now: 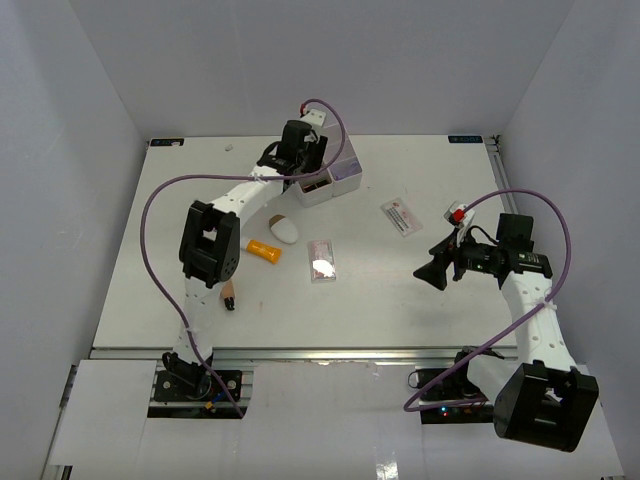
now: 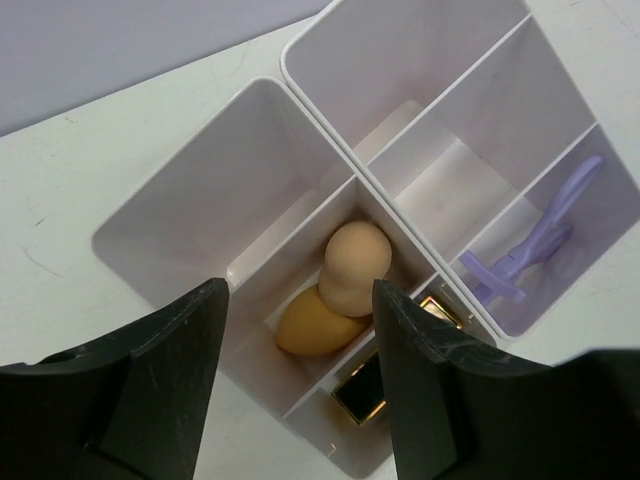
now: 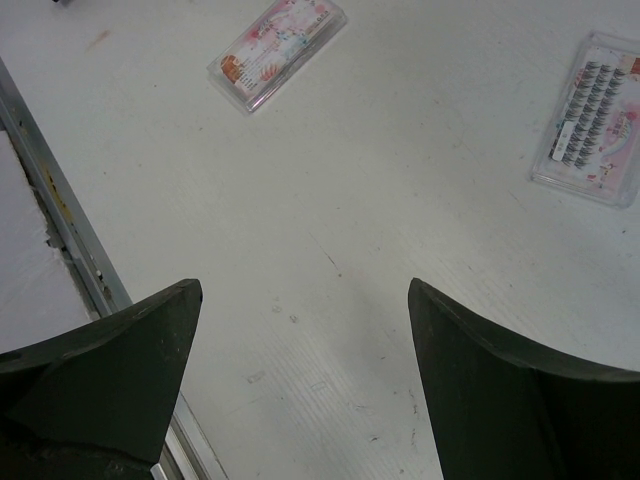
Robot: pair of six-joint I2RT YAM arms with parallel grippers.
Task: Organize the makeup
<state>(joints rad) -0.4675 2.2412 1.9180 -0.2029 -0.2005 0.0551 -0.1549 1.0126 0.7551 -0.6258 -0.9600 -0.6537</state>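
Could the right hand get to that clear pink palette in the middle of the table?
Probably yes: the right hand is open and empty, and only bare table lies between it and the palette.

White table (image 1: 400,320), matte, with faint grey scuffs and fine scratches toward the right edge. Closed in on three sides by plain pale grey walls: back wall (image 1: 400,60), left wall (image 1: 50,200), right wall (image 1: 595,130). Dark plate (image 1: 165,142) at the far left corner, another at the far right corner. Metal rail (image 1: 320,352) along the near edge, white board (image 1: 330,430) just outside it. Soft, even light from above; weak, blurred shadows on the table top.
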